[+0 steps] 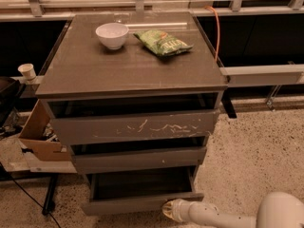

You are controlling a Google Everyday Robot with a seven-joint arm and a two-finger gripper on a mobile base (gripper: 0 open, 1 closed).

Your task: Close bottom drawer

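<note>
Grey-brown throughout, the cabinet (pixel 118 70) has a bottom drawer (pixel 142 204) with a plain front and dark box, and a top drawer front (pixel 137 127) streaked with white scratches. A white bowl (pixel 112 34) and green snack bag (pixel 163 42) contrast with it. The cream-white gripper (pixel 173 210), at the bottom drawer's right corner, stands over a pale speckled floor (pixel 256 160).

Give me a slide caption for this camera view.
Gripper at the front of the open bottom drawer, bowl and snack bag on top.
</note>
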